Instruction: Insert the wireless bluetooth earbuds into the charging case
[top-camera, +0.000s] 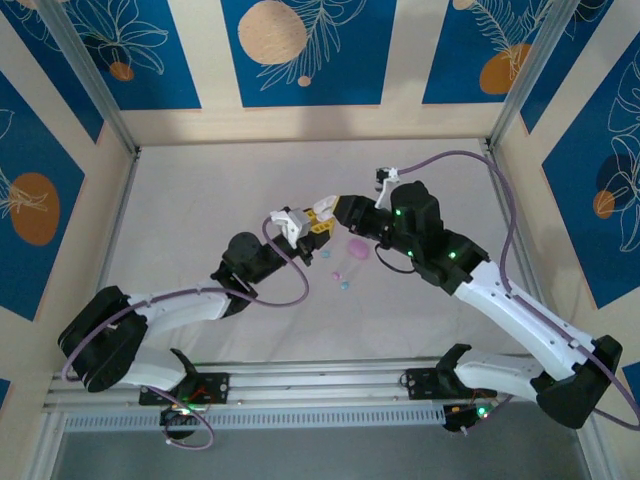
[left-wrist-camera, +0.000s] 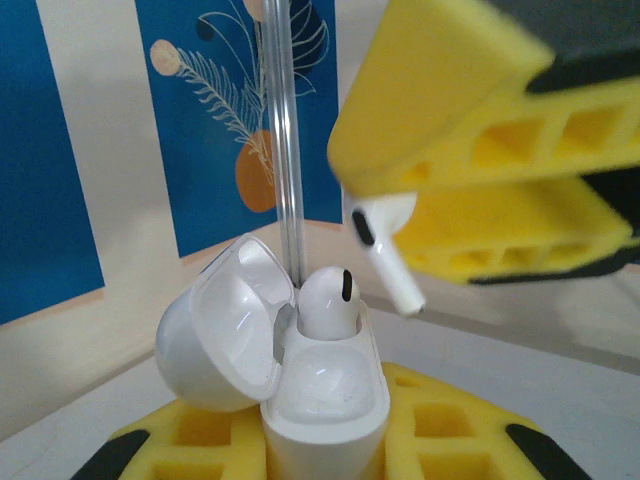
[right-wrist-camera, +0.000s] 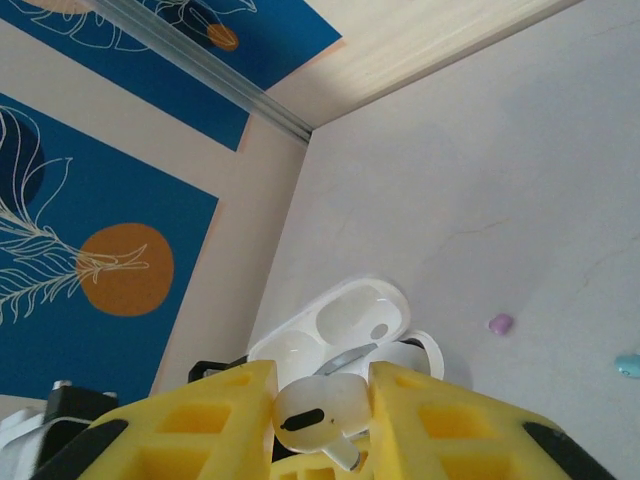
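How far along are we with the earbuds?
Done: one white earbud sits in the open white charging case, which the left gripper holds. In hand: the right gripper pinches a second white earbud just above it. Left: seat it; a pink bud and a light blue bud lie on the table.

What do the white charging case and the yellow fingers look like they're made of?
The charging case looks like hard glossy white plastic, with soft highlights on its open lid and body. The yellow fingers look matte and opaque with square open cells, probably printed plastic, though a firm rubber can't be ruled out.
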